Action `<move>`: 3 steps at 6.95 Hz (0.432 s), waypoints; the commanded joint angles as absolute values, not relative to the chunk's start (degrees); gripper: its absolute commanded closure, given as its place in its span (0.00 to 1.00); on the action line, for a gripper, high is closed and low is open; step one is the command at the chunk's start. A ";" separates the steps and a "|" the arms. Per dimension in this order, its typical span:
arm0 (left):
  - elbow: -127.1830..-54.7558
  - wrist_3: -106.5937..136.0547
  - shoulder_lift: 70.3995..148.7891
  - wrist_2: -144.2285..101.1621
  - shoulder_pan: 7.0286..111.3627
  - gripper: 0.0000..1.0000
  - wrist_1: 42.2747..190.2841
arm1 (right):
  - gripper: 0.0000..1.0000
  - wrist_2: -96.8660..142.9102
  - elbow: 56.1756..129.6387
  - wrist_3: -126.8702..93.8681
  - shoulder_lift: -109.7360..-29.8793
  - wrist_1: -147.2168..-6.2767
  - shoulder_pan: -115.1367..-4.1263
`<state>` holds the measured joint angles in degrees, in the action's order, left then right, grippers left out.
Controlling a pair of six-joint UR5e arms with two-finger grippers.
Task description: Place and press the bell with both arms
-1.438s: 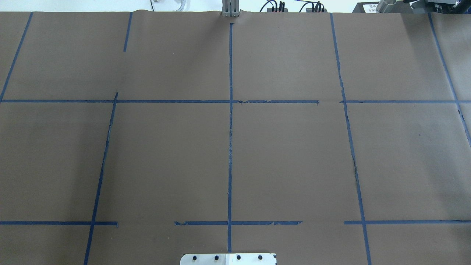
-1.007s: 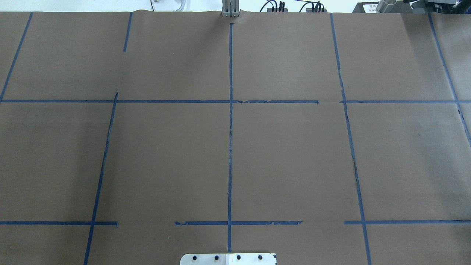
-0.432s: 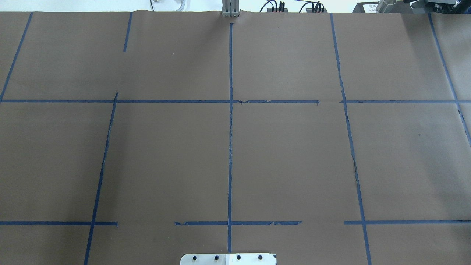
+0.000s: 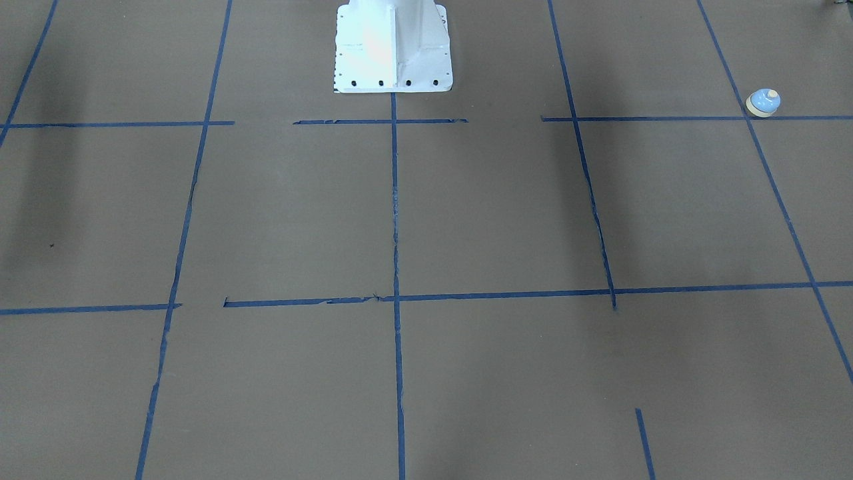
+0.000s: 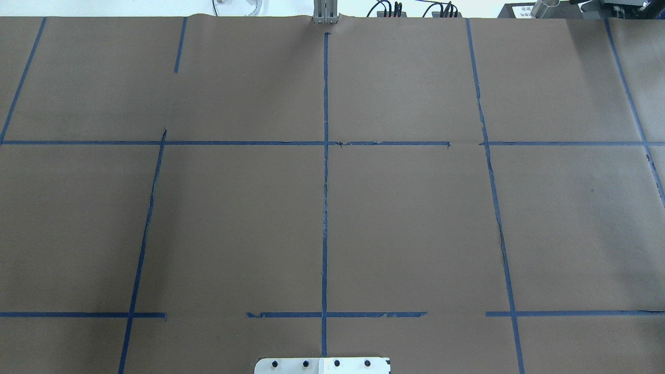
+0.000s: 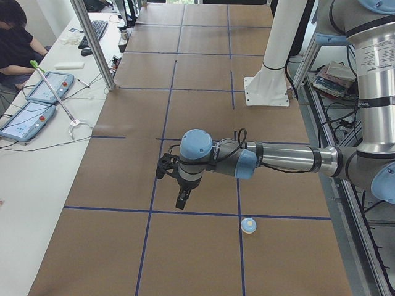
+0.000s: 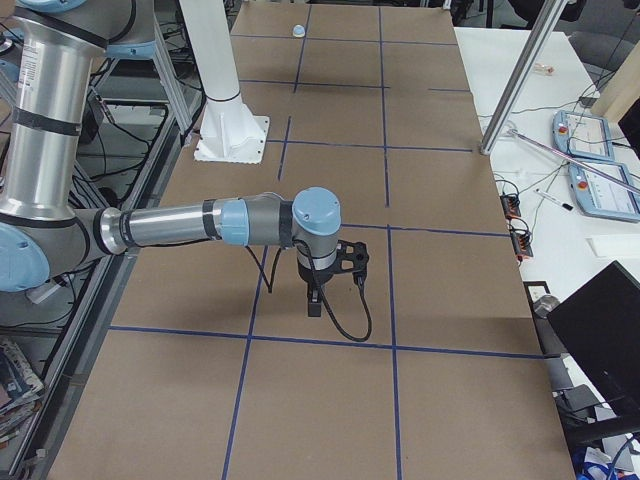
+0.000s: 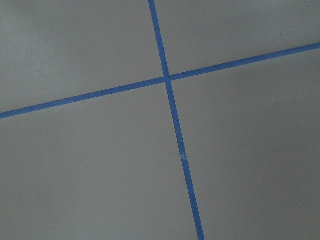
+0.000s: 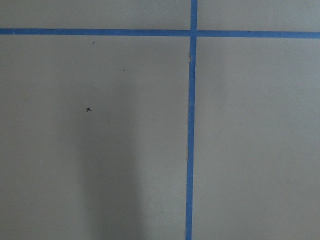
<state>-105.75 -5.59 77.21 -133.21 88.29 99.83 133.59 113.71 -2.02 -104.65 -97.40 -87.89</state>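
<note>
The bell is a small light-blue dome with a cream rim and button. It stands upright on the brown paper beside a blue tape crossing, near the table end on my left. It also shows in the exterior left view and, far off, in the exterior right view. It is out of the overhead view. My left gripper points down above the paper, a short way from the bell and not touching it. My right gripper points down over the other end of the table. I cannot tell whether either gripper is open or shut.
The white pedestal stands at the robot's edge of the table. Blue tape lines divide the brown paper into squares. An operators' bench with tablets, a seated person and a metal post lie beyond the far edge.
</note>
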 commanded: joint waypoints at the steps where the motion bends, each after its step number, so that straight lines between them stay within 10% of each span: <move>1: -105.56 -5.36 75.94 -132.55 80.90 0.00 100.90 | 0.00 133.59 113.73 -2.02 -104.68 -97.47 -87.89; 3: -105.12 -5.27 75.15 -132.54 77.28 0.00 101.51 | 0.00 133.59 113.73 -2.02 -104.68 -97.38 -87.89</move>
<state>-105.42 -5.35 75.80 -132.61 79.87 101.00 133.59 113.73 -2.02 -104.67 -97.41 -87.89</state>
